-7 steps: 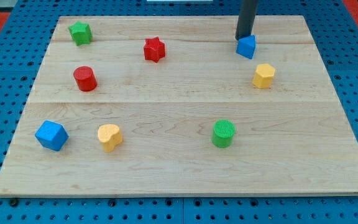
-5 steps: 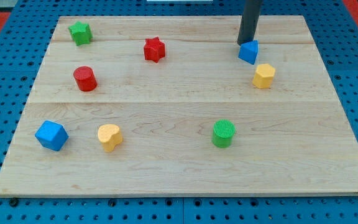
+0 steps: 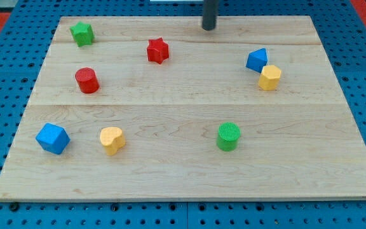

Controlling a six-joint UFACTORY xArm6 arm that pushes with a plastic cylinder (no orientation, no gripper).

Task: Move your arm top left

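No pincer on this rig, so nothing can be clenched or released; I steer only my tip (image 3: pixel 208 28), a stiff rod that slides lightly. It sits near the bench (image 3: pixel 183 178) top edge, touching nothing. The red star (image 3: pixel 158 50) lies down-left, the green star (image 3: pixel 81 33) far left, towards my goal corner.

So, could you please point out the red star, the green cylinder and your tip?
red star (image 3: pixel 158 50), camera view, centre of its top face
green cylinder (image 3: pixel 229 135), camera view, ridged top
my tip (image 3: pixel 208 28), camera view, rod's very end
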